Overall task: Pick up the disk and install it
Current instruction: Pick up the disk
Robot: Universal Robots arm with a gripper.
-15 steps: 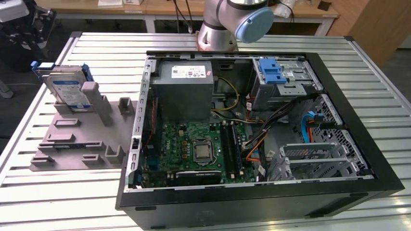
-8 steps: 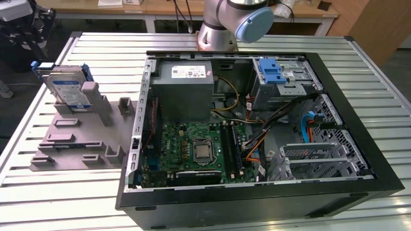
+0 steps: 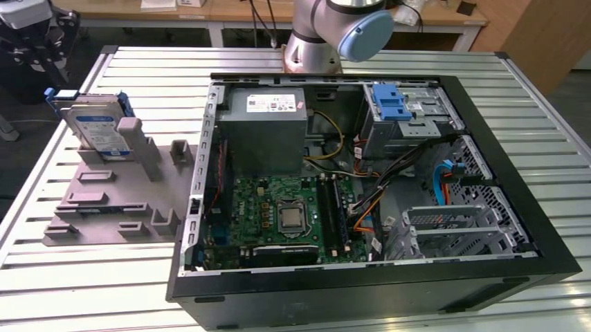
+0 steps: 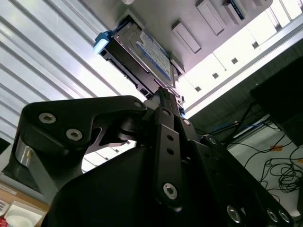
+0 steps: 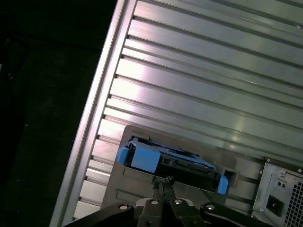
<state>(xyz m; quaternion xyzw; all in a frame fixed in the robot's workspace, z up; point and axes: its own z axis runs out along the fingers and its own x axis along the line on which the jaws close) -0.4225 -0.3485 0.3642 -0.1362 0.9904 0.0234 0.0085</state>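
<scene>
In the exterior view, the gripper (image 3: 41, 55) hangs over the far corner of the slatted metal table (image 3: 55, 290), at the exterior view's left. The disk (image 3: 97, 128) sits below it and a little nearer the camera, apart from the tool. It stands on end in a grey fixture (image 3: 102, 200). Its long axis is roughly upright and leans slightly back, and its white-and-blue label faces the camera. The blue carrier frame wraps its top and side edges. I cannot tell the finger state from this view.

In the second wrist view, the gripper (image 4: 163, 92) has its two black fingers closed against each other at the tip, with nothing between them. The disk (image 4: 147, 52) lies just beyond the fingertips and is not touched. Its labelled face is seen at a slant and its blue frame corner is farthest from the tool.

In the first wrist view, the gripper (image 5: 163, 182) again shows its tips together. They point at the disk (image 5: 170, 163), whose upper short end, with dark connectors, faces the tool. That end runs crosswise just ahead of the tips, with blue frame corners at both sides. The table slats (image 5: 189, 85) stretch beyond it.
</scene>
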